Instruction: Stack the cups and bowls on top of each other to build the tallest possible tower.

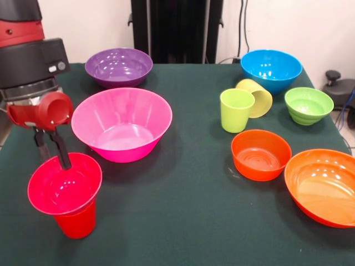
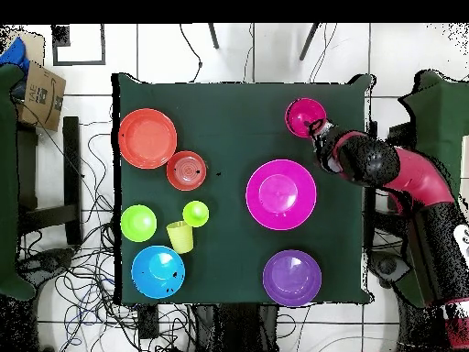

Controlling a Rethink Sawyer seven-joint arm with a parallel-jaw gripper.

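Small magenta bowl (image 1: pixel 65 185) atop the red cup (image 1: pixel 76 223), its far rim between the tool's open fingers

Small bowl (image 1: pixel 65 184) atop cup (image 1: pixel 76 223), beside large bowl (image 1: pixel 121 124)

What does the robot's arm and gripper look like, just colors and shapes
The arm is chunky and rounded, in red and black segments, with a small pale mark on the black housing. A red cylindrical part sits at the wrist. The gripper has thin, dark, straight fingers. From overhead, the arm shows the same red and black sections.
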